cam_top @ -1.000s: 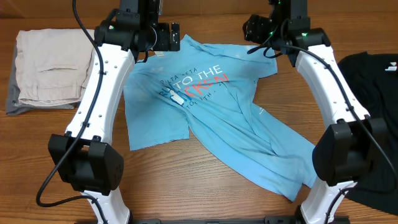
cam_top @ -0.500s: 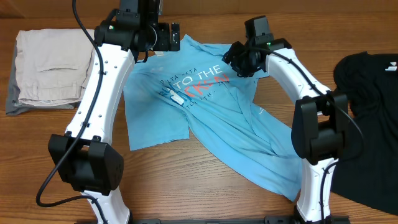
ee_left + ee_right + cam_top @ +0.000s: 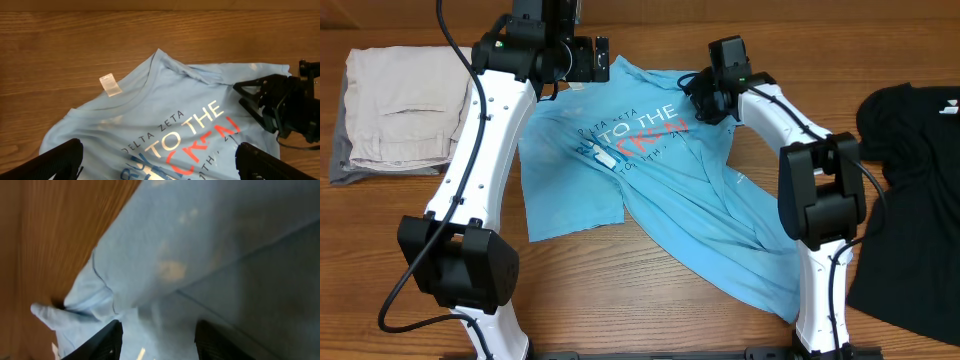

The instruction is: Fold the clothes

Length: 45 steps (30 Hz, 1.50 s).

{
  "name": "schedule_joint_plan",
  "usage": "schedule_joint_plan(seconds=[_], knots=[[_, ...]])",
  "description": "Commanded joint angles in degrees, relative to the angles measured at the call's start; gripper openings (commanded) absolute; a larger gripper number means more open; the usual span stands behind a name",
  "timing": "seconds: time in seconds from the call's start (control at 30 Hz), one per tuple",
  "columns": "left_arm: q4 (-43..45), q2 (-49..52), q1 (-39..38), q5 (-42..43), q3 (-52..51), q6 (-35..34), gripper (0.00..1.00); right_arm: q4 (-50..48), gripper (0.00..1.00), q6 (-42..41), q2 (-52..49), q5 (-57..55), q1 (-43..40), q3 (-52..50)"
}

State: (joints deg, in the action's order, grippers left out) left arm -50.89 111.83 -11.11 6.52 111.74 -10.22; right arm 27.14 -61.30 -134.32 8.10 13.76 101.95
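the light blue t-shirt (image 3: pixel 670 190) lies rumpled in the middle of the desk (image 3: pixel 420 250). its long axis runs on a slant. the hem trails toward the near right corner and the collar points at the far edge, left of centre. a flap is folded over near the left side.

further back, the chest print reads "delta zeta" in small dark letters and "to the" in large white. under that sits a red word of which only "ck" is sure, and a dark blue word lost in a fold. a white neck tag (image 3: pixel 110 84) shows no legible writing.

at the far right shoulder the right tool (image 3: pixel 705 95) hangs close over the cloth. its fingers are partly spread, with no fold seen between them. the left tool (image 3: pixel 588 60) hovers above the collar by the far edge, spread wide and holding nothing.

the right tool looks nearer the fabric, so a pinch at that shoulder to pull the shirt flat seems the likely next move.
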Motion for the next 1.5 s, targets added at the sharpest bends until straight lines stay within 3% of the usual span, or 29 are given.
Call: schedule_joint_plan(seconds=[0.0,0.63,0.93,1.07,1.23,1.37,1.47], knots=[[0.1,0.4,0.2,0.6,0.0,-0.5,1.00,-1.7,0.52,-2.0,-0.5,-2.8,-0.5,0.2],[0.1,0.4,0.2,0.5,0.0,-0.5,1.00,0.1,0.50,-1.9,-1.4,-13.3,-0.8,0.0],[0.1,0.4,0.2,0.6,0.0,-0.5,1.00,-6.4,0.48,-0.8,-1.4,-7.1,-0.8,0.0],[0.1,0.4,0.2,0.5,0.0,-0.5,1.00,-9.3,0.52,7.1,-1.3,-1.0,-1.5,0.5],[0.1,0.4,0.2,0.5,0.0,-0.5,1.00,-6.2,0.54,17.6,-1.3,3.4,-3.5,2.9],[0.1,0.4,0.2,0.5,0.0,-0.5,1.00,3.8,0.54,27.8,-0.7,5.7,-5.7,8.0],[0.1,0.4,0.2,0.5,0.0,-0.5,1.00,14.1,0.55,42.2,-0.1,5.7,-7.1,13.9]])
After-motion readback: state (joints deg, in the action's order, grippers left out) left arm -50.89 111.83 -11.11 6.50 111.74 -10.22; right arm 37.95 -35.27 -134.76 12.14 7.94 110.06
